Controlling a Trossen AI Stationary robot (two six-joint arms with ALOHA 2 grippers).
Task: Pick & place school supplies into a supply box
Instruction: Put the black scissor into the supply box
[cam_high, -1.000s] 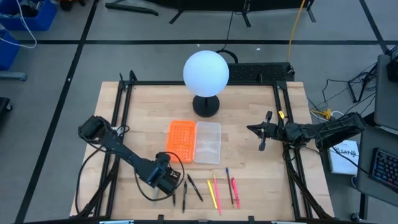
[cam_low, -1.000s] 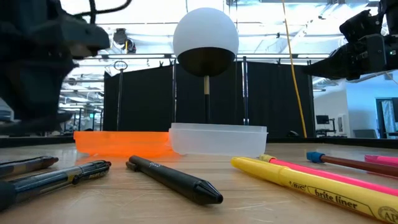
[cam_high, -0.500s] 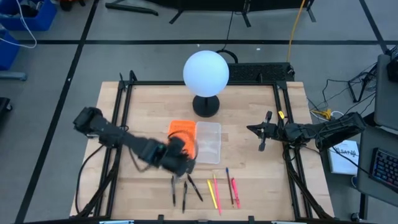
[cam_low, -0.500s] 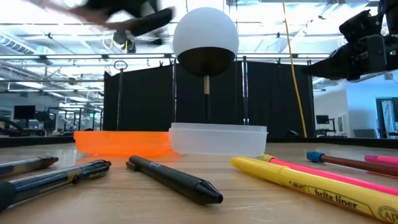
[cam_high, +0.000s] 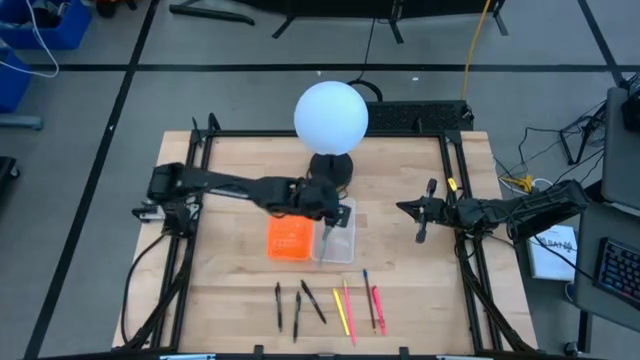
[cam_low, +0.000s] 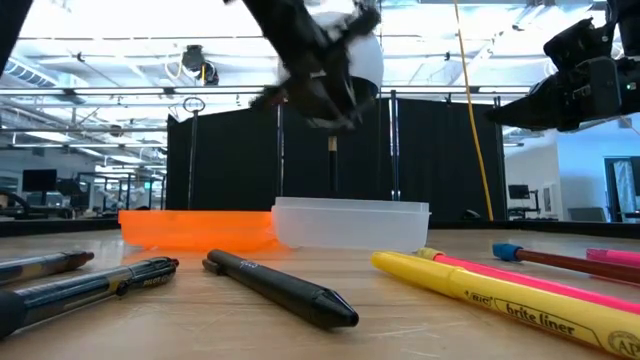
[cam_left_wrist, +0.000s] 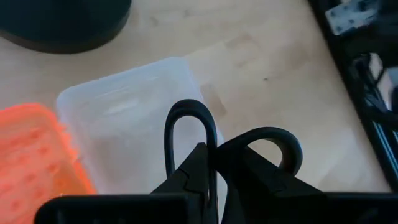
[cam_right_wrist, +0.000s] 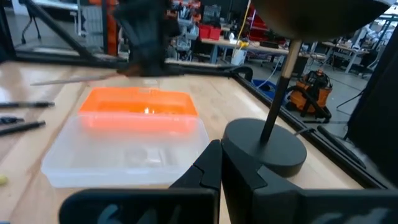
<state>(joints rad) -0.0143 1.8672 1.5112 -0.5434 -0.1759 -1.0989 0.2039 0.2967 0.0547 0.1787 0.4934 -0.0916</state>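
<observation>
My left gripper (cam_high: 326, 214) hangs over the supply box (cam_high: 340, 236), a clear shallow tray at the table's middle, and is shut on small scissors (cam_left_wrist: 186, 118). Their two black handle loops stick out past my fingertips in the left wrist view. Several pens and pencils lie flat side by side near the table's near edge: black ones (cam_high: 297, 310), a yellow one (cam_high: 341, 312) and a pink-red one (cam_high: 378, 303). My right gripper (cam_high: 420, 214) waits shut above the table's right part, pointing level toward the box. My left gripper pinches the scissors between its two fingers, just behind where the two handle loops meet (cam_left_wrist: 211, 148). The fingers themselves hide the exact place. The fingers slant down from the table's left side. The scissors are lifted clear, above the supply box.
An orange perforated panel (cam_high: 289, 239) lies against the box's left side. A lamp with a white globe (cam_high: 331, 118) stands on a black round base (cam_high: 331, 168) just beyond the box. Black frame rails (cam_high: 196, 190) run along the table's edges.
My left gripper has swung from the near left, beside the black pens, up and toward the far and right, and now hangs over the supply box. It turned as it went. The pens on the table and my right arm have kept still.
</observation>
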